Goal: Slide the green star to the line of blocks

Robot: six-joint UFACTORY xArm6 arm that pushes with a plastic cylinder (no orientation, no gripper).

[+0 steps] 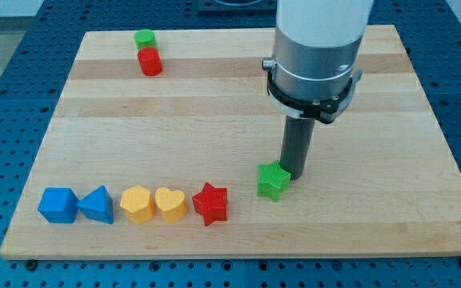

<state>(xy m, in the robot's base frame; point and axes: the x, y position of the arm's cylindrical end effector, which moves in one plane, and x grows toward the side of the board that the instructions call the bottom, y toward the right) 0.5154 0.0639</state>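
The green star [272, 180] lies on the wooden board [214, 104] right of centre, near the view's bottom. My tip [295, 171] stands just to the star's upper right, touching or almost touching it. A line of blocks runs along the view's bottom left: a blue cube [58, 205], a blue triangle [97, 205], a yellow hexagon [137, 203], a yellow heart [170, 203] and a red star [210, 203]. The green star sits to the right of the red star and a little higher, with a gap between them.
A green block [144, 39] and a red cylinder [150, 62] stand together near the view's top left. The arm's grey and white body [314, 56] rises above the rod. A blue perforated table surrounds the board.
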